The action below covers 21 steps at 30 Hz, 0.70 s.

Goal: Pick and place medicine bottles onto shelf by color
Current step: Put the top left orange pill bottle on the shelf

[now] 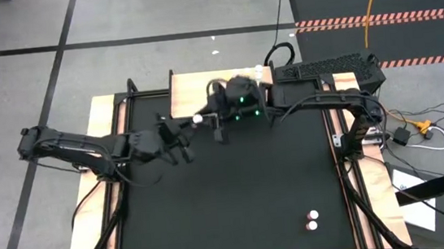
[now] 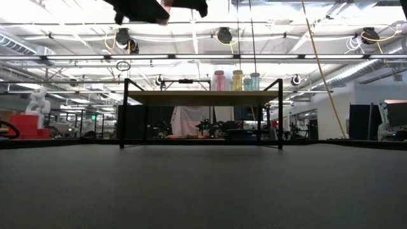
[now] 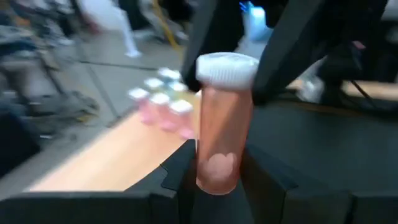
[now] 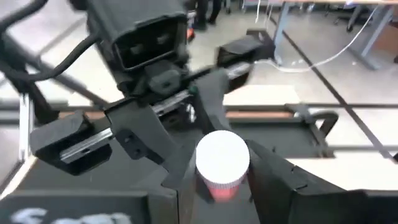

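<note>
**Pink bottle gripped from both sides above the mat**

You have one pink bottle [image 3: 219,127] with a white cap in the air, over the far middle of the black mat [image 1: 238,205], just in front of the shelf [image 1: 190,91].

The left gripper [image 3: 217,180] reaches in from the left. Its fingers are closed narrowly on the lower body of the bottle, which is tilted between them.

The right gripper [image 4: 221,180] comes in from the far right and meets the same bottle. Its fingers are drawn in on either side just under the cap, so both grippers have hold of it and face each other closely.

The shelf stands at the far edge of the mat, a tan board on thin black legs. On its right end you can see a pink bottle, a yellow bottle [image 2: 237,80] and a teal bottle [image 2: 254,81] in a row. The left wrist view shows a small cluster of pink bottles [image 3: 163,107] standing together on the board.

Two more white-capped bottles [image 1: 312,220] sit touching at the near right of the mat, well apart from both arms.

A black keyboard [image 1: 327,67] lies beyond the table at the far right.
</note>
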### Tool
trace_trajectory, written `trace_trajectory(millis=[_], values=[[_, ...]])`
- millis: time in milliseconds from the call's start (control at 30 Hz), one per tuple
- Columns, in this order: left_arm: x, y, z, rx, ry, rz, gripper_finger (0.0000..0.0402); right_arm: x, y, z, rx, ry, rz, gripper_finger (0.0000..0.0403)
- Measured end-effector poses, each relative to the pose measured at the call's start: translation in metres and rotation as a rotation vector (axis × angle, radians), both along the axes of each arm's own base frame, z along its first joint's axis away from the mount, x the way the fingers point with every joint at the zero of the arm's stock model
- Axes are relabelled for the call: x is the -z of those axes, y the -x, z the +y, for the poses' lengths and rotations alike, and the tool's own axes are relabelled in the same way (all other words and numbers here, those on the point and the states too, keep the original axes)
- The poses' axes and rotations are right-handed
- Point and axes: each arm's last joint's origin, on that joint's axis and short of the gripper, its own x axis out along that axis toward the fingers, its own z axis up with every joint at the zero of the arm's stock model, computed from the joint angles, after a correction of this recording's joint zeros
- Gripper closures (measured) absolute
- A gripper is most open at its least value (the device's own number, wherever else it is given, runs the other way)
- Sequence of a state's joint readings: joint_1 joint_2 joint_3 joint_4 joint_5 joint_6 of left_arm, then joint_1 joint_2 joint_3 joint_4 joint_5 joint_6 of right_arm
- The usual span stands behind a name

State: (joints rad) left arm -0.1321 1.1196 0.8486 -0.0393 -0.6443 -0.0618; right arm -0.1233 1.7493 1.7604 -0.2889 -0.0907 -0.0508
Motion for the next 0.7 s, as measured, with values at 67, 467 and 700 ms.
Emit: trace_trajectory(millis=[67,467,700], values=[[-0.01,0.011,0.001,-0.059,-0.007,-0.044,0.0287,-0.009,0.002,-0.01,0.005,-0.019,-0.036,0.0288],[-0.036,0.061,0.008,-0.141,0.067,-0.167,0.0154,-0.03,0.01,-0.053,0.02,-0.092,-0.187,0.0285],[-0.028,0.061,0.007,-0.086,0.097,-0.097,0.0084,-0.065,0.016,-0.082,0.093,-0.064,-0.194,0.0283]])
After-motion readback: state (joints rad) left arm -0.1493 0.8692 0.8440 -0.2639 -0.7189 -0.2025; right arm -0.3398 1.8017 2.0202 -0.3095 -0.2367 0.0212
